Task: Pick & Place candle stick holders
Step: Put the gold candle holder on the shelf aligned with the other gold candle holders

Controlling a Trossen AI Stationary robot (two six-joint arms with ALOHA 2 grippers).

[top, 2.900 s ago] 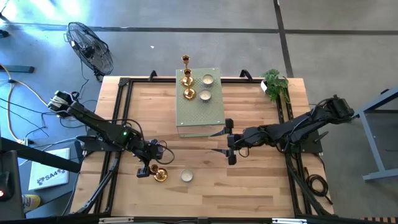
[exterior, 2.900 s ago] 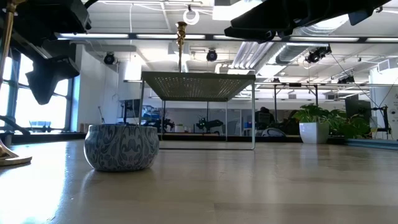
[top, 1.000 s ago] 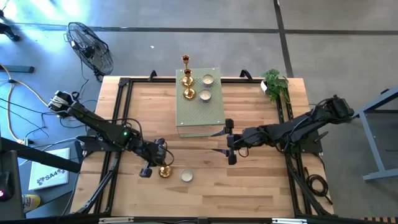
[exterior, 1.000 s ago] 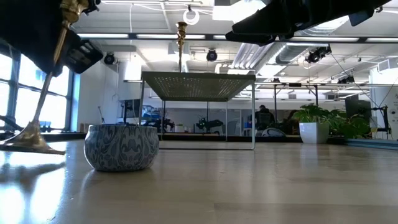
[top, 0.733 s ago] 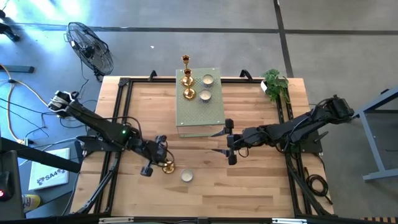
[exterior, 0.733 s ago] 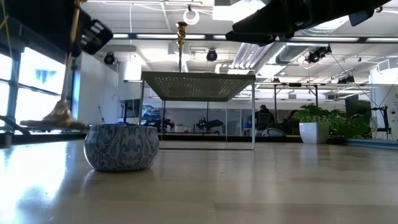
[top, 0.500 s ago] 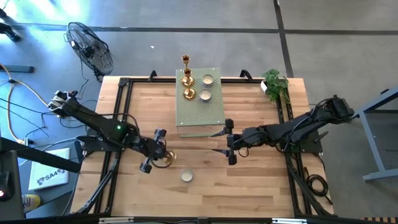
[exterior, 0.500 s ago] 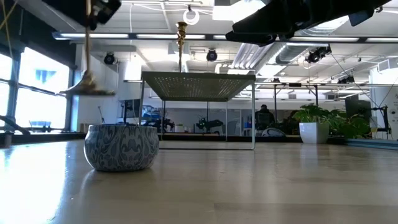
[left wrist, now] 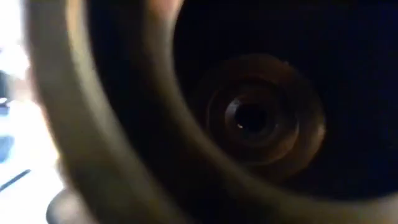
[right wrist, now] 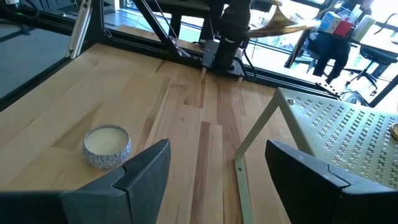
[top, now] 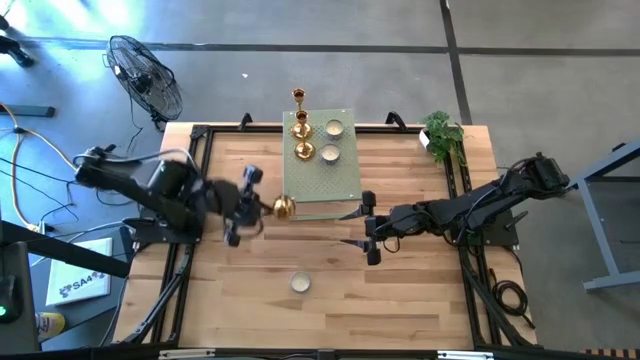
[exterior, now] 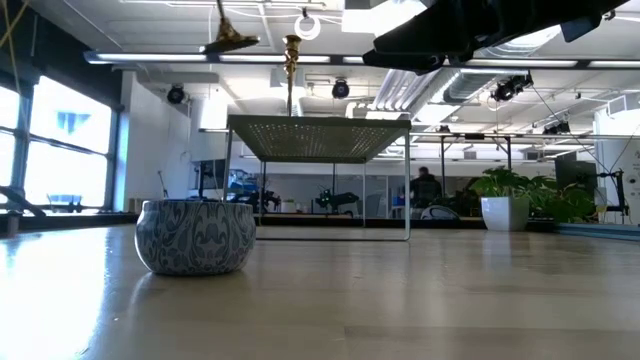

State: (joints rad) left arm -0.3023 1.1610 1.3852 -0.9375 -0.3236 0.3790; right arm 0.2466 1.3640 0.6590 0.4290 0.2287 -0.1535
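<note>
My left gripper [top: 252, 206] is raised high over the table's left middle, shut on a gold candle stick holder [top: 284, 207] just left of the pale green slab [top: 322, 170]. In the low view only the holder's round base [exterior: 232, 42] and lower stem show, far above the tabletop. Two more gold holders [top: 301, 126] and two white cups [top: 333, 128] stand on the slab. A third cup [top: 300, 283] sits on the table near its front edge. My right gripper [top: 364, 229] hovers open at the slab's near right corner. My left gripper holds the gold holder by its stem [exterior: 222, 14], above the base. The exact spot is blurred in the high view and lies above the low view's upper edge. The holder hangs lifted clear, its base [right wrist: 286, 26] lowest, well above the slab's top.
The slab stands on thin legs [exterior: 408, 190] with room beneath. A potted plant [top: 442, 135] sits at the far right corner. A black frame rail [top: 190, 190] runs along the table's sides. Bare wood lies around the front cup [right wrist: 107, 145].
My left gripper has risen steeply and gone toward the far edge and the slab, now shut on the gold holder. The holder, first tilted with its base on the table beside the front cup, has been lifted clear and now hangs high.
</note>
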